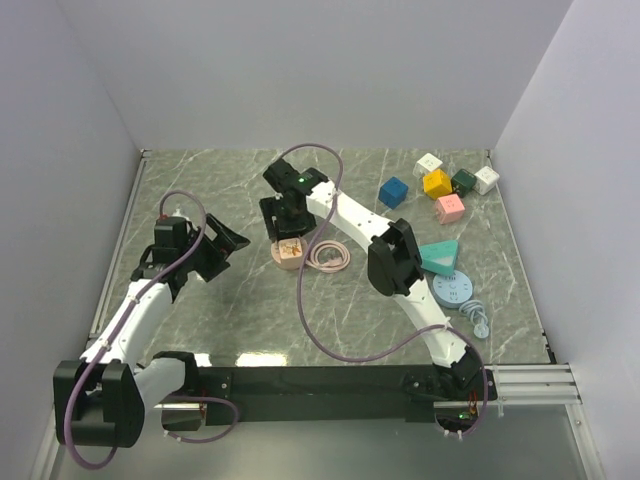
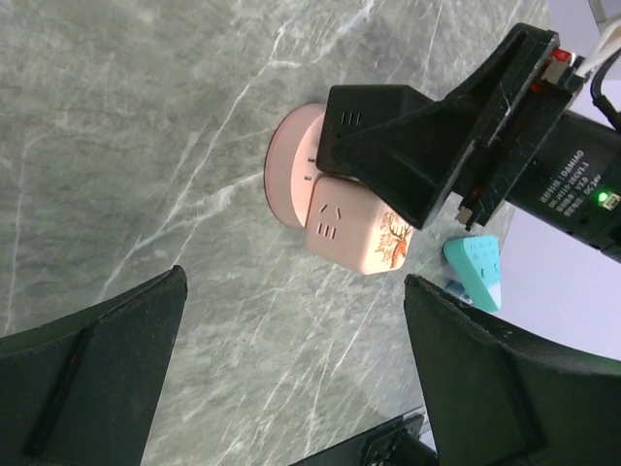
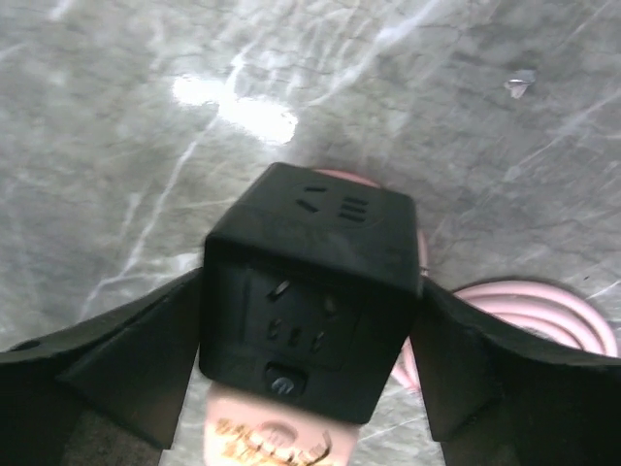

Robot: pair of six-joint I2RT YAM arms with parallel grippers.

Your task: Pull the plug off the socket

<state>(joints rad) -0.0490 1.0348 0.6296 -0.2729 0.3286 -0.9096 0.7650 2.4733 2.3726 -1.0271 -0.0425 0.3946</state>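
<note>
A black cube plug (image 3: 312, 291) sits against a pink cube socket (image 2: 351, 229) on a round pink base (image 2: 287, 173), mid-table. My right gripper (image 3: 310, 349) reaches down over it. Its fingers (image 3: 126, 364) are closing around the black plug, but it is not yet shut on it. From above, that gripper (image 1: 283, 228) hides most of the plug, and only the pink socket (image 1: 291, 253) peeks out below. My left gripper (image 2: 296, 379) hovers open to the left of the socket, over bare marble, holding nothing. It also shows in the top view (image 1: 228, 245).
A coiled pink cable (image 1: 328, 256) lies right of the socket. At the back right are several coloured cubes, among them blue (image 1: 393, 191), yellow (image 1: 436, 183) and pink (image 1: 450, 208). A teal triangular block (image 1: 438, 257) and a round blue strip (image 1: 452, 289) lie near the right arm.
</note>
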